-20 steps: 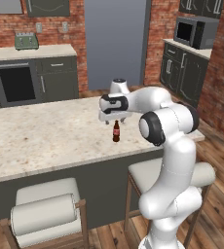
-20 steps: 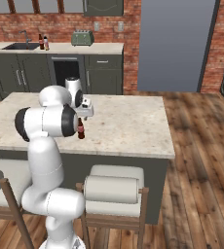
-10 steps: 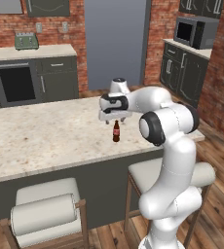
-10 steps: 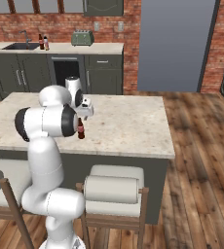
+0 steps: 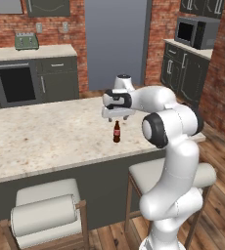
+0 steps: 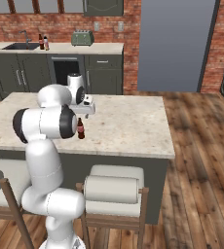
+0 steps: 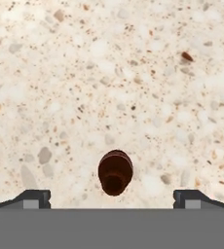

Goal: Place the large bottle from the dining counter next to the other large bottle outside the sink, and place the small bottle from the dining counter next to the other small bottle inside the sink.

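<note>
Brown small bottle (image 7: 115, 171) stands upright on the dining counter (image 5: 46, 132), directly below the wide-open, empty gripper (image 7: 113, 197).

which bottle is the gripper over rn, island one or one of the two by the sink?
The short brown bottle standing alone on the dining counter, directly under the gripper, jaws wide open. The other two bottles stand far back beside the sink.

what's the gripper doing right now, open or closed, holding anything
Gripper: open, holding nothing; its fingertips stand wide on either side above the short dark brown glass bottle on the pale speckled stone counter.
</note>
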